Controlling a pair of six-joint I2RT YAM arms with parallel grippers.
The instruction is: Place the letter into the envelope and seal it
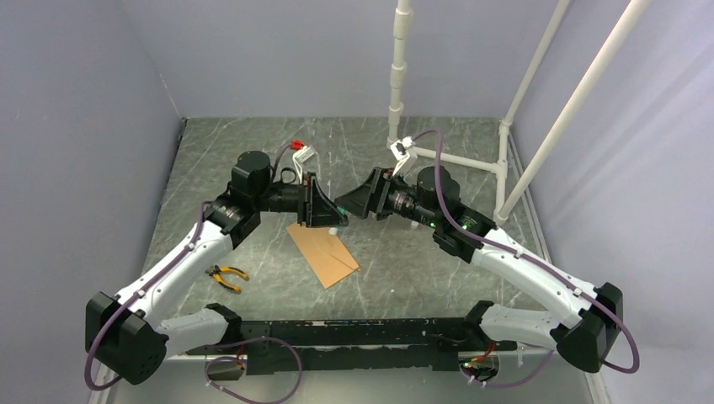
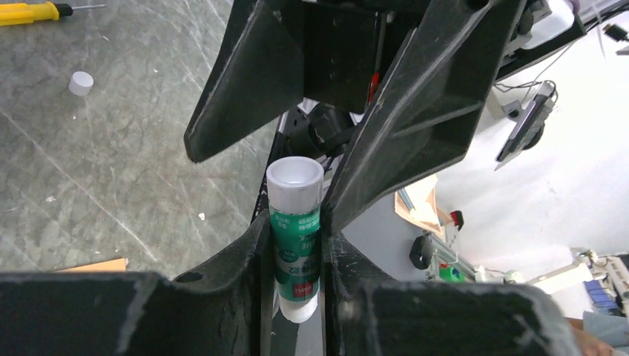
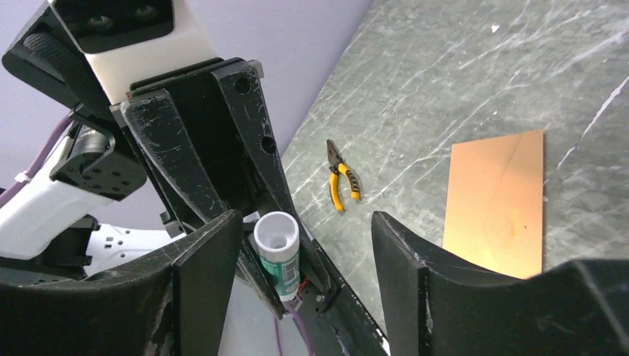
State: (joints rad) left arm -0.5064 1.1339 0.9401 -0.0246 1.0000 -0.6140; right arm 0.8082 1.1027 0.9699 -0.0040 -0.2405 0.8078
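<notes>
Sealing in hand: a white, green-labelled glue stick (image 2: 295, 222) is pinched by the left gripper (image 2: 297, 256) jaws, with the right gripper (image 3: 304, 226) jaws spread near it. Next, glue is likely needed on the flat brown kraft-paper envelope (image 1: 322, 252).

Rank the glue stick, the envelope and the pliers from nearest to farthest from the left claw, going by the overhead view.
1. The glue stick, clamped in the left claw itself.
2. The envelope, flat on the table just to the near side of that claw.
3. The pliers, farther out toward the table's left side.
</notes>
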